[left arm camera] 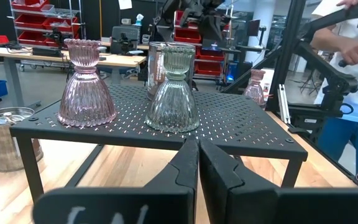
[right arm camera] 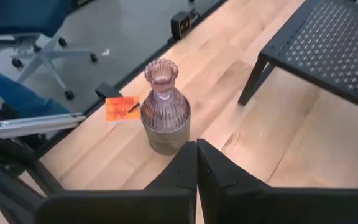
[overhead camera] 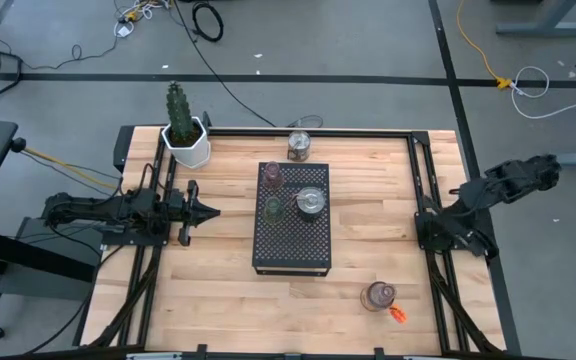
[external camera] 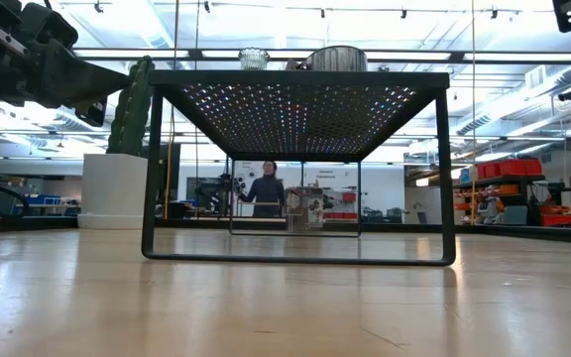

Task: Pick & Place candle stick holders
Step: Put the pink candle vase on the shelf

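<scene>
A black perforated rack [overhead camera: 291,250] stands mid-table. On its top stand a pink holder [overhead camera: 272,177], a green holder [overhead camera: 273,207] and a wider silvery holder [overhead camera: 310,202]. Another silvery holder [overhead camera: 299,146] stands on the table behind the rack. A pink holder [overhead camera: 378,296] stands on a silvery holder by an orange tag [right arm camera: 122,108] near the front right. My left gripper [overhead camera: 213,210] is shut and empty, left of the rack, pointing at the green holder [left arm camera: 173,90]. My right gripper [right arm camera: 196,152] is shut and empty at the table's right edge, pointing at the pink holder [right arm camera: 165,109] by the tag.
A white pot with a cactus [overhead camera: 186,135] stands at the far left corner. Black frame rails [overhead camera: 428,200] run along the table's sides. A person [left arm camera: 353,62] stands beyond the table's right side. Bare wood lies in front of the rack.
</scene>
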You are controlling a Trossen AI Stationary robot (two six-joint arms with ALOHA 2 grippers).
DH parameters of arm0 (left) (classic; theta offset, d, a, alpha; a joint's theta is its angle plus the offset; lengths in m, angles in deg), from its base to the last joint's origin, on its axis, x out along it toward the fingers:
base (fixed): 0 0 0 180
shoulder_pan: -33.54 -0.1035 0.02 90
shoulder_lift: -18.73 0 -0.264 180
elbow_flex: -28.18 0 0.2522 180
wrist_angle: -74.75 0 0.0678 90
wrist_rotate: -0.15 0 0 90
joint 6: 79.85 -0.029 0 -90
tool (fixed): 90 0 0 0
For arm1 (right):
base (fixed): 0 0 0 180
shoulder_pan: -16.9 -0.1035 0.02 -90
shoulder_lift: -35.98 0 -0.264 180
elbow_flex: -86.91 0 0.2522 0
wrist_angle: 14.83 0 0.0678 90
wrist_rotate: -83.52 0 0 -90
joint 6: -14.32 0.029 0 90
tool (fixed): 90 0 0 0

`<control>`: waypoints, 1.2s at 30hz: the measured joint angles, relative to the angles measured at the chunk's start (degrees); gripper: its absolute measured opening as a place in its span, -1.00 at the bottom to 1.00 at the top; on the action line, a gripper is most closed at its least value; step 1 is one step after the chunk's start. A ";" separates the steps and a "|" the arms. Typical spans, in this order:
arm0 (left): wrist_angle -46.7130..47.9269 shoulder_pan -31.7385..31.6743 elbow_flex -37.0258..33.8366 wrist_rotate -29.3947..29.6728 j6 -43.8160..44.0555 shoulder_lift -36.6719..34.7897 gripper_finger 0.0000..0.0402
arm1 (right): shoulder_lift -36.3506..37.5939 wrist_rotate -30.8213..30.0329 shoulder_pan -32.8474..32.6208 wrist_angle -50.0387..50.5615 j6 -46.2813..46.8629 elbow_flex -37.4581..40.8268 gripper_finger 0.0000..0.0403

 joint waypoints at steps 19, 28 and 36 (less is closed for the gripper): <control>-0.07 -0.01 0.01 0.00 0.00 0.00 -0.91 | -15.53 0.45 -0.02 1.01 1.75 0.00 -0.21; -0.09 -0.01 -0.01 -0.02 0.01 0.00 -0.91 | -18.10 3.46 -0.08 0.94 2.68 0.00 0.14; -0.09 -0.01 0.01 -0.02 0.01 0.00 -0.91 | -20.30 5.95 -3.47 -1.46 2.99 -0.04 0.36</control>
